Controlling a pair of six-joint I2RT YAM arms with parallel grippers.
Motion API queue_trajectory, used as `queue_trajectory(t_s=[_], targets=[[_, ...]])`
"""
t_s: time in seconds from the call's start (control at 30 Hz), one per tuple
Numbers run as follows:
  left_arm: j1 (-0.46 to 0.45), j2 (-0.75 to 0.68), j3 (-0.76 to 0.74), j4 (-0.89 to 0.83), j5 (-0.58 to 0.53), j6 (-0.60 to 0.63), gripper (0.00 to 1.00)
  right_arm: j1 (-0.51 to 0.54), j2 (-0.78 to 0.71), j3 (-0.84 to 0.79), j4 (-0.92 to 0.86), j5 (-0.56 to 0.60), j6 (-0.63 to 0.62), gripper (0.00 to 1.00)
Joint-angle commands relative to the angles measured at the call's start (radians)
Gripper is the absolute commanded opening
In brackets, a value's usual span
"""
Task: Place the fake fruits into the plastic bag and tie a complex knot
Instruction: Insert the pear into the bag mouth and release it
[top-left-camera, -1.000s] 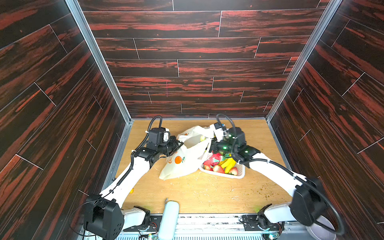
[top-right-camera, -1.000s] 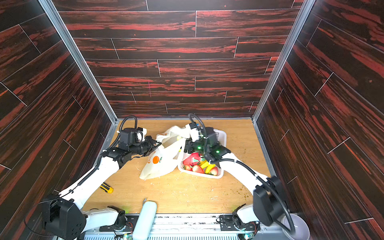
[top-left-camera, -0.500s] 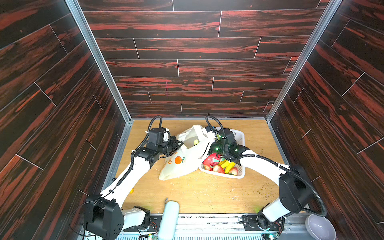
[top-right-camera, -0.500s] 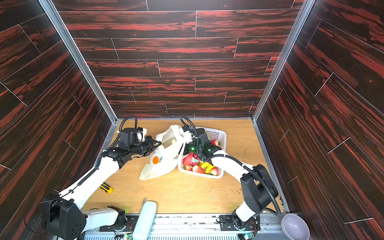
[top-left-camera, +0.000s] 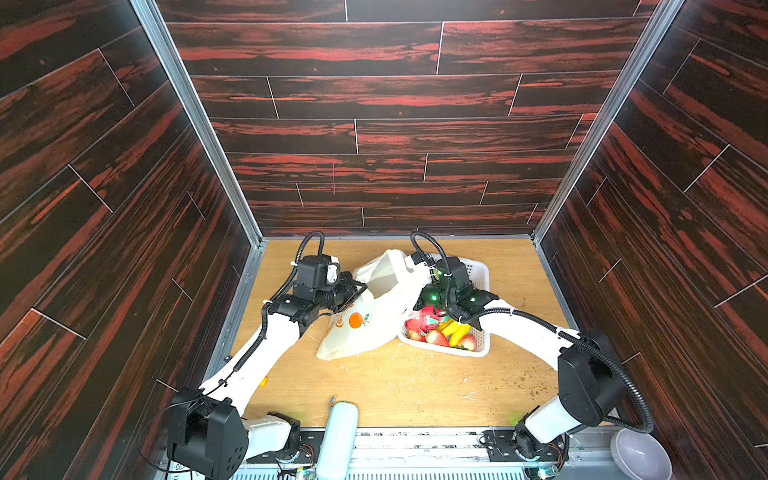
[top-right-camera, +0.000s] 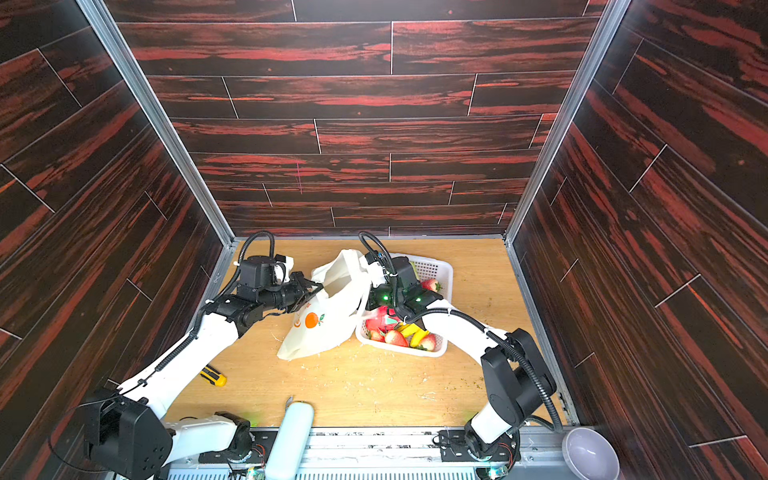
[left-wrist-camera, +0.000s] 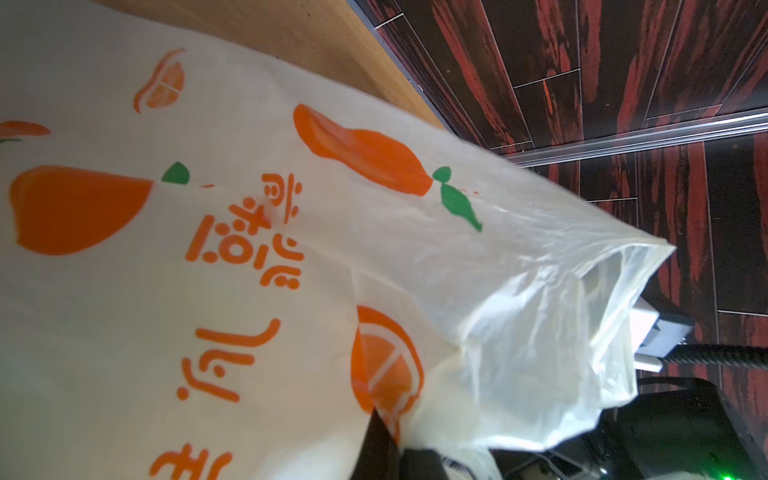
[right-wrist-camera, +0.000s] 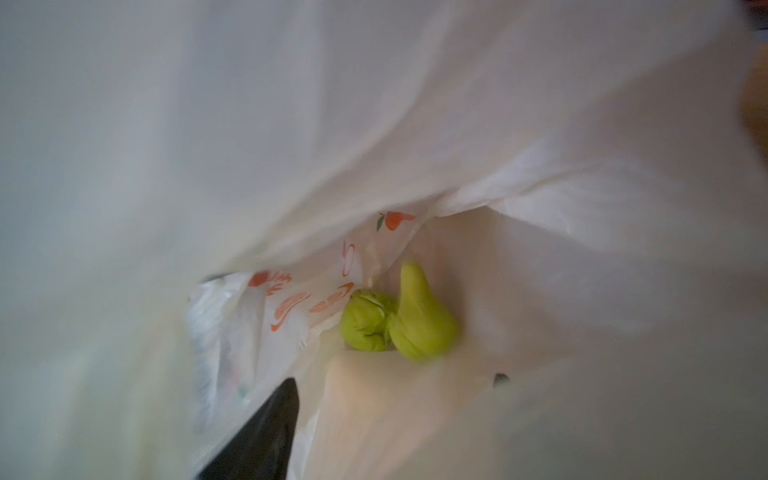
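Note:
The cream-white plastic bag (top-left-camera: 365, 324) (top-right-camera: 320, 328) with orange prints lies on the wooden floor, its mouth lifted toward the back. My left gripper (top-left-camera: 358, 289) (left-wrist-camera: 384, 419) is shut on the bag's rim by an orange-slice print and holds the mouth up. My right gripper (right-wrist-camera: 386, 407) reaches inside the bag, jaws wide apart with nothing between them. Two yellow-green pears (right-wrist-camera: 419, 320) lie deep in the bag beyond it. More fake fruits sit in the white basket (top-left-camera: 478, 270): a dragon fruit (top-left-camera: 424, 318), bananas (top-left-camera: 455, 328) and strawberries (top-left-camera: 436, 337).
The basket (top-right-camera: 440, 270) stands right beside the bag under my right forearm. A yellow-black tool (top-right-camera: 212, 376) lies near the left arm. A pale cylinder (top-left-camera: 340, 436) stands at the front edge and a grey bowl (top-left-camera: 640, 453) at the front right. Dark walls enclose three sides.
My right gripper has moved down a little at the bag's mouth and let a green fruit go. The left gripper has kept its hold on the rim in the same place.

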Motion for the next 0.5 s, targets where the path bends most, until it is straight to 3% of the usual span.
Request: queue_trajectory(t_s=[0.0, 0.33, 0.47], targets=[[0.005, -0.001, 0.017, 0.003, 0.001, 0.004, 0.0, 0.006, -0.066, 0.004, -0.022, 0.032, -0.015, 0.74], [0.004, -0.005, 0.016, 0.001, 0.0, 0.006, 0.0, 0.001, -0.129, -0.017, -0.08, 0.081, -0.019, 0.75], [0.004, -0.006, 0.014, 0.0, -0.001, 0.004, 0.0, -0.013, -0.182, -0.055, -0.098, 0.102, -0.027, 0.8]])
